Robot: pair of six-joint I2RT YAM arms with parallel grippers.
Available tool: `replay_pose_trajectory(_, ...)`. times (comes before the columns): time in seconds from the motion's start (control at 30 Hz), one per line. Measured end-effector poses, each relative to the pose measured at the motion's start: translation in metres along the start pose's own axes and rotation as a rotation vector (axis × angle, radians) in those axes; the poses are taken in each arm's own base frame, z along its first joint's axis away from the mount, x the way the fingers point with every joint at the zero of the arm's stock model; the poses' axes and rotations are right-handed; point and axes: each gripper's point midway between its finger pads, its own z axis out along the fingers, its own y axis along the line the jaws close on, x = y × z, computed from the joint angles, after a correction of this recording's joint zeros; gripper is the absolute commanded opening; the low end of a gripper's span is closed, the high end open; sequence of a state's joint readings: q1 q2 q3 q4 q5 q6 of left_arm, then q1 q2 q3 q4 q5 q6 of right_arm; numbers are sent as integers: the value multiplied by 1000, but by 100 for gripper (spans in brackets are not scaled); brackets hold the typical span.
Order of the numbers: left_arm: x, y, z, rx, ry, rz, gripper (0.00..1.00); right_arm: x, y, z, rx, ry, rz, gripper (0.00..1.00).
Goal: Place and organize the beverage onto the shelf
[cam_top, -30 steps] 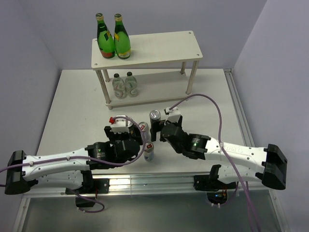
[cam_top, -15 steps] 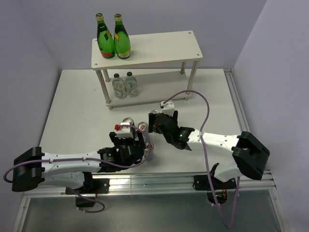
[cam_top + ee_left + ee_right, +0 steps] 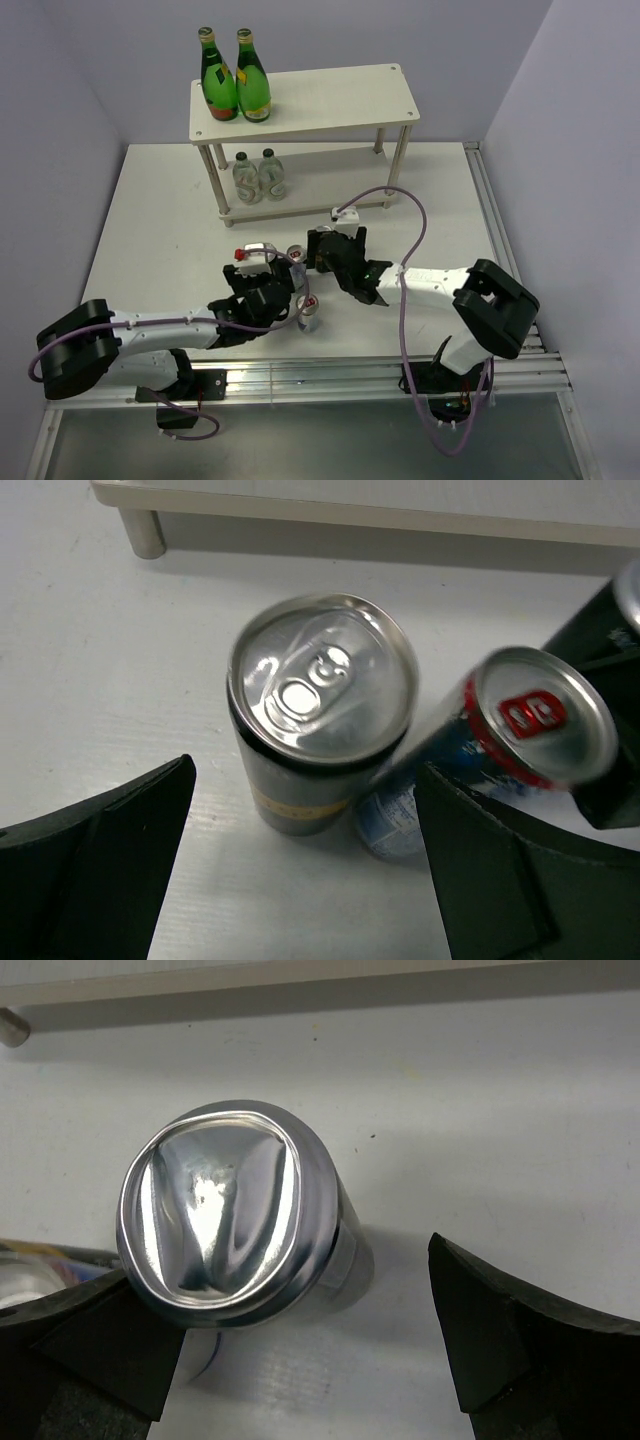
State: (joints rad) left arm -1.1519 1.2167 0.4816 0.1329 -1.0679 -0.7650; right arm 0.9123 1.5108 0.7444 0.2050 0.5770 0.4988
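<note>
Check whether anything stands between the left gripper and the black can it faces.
Nothing lies ahead of the left gripper: the black can sits between its open fingers. But a slim can stands tight beside it, outside one finger, and would likely not be caught on closing.

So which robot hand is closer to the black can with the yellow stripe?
Left. The left gripper straddles the black can, open and not touching it. The right gripper is further right, around a different, shiny-ended can.
</note>
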Motion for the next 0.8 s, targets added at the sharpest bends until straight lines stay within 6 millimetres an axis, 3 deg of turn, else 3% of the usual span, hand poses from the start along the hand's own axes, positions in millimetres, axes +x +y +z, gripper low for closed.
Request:
replay_pose_trajectory(0.23,6,10,17,-49,-4,34,97,-1,-9,13,26,-9,17,100)
replay_pose_trajectory(0.8,17,14,27,-87,-11,50,97,2,-7,26,19,-22,35,100)
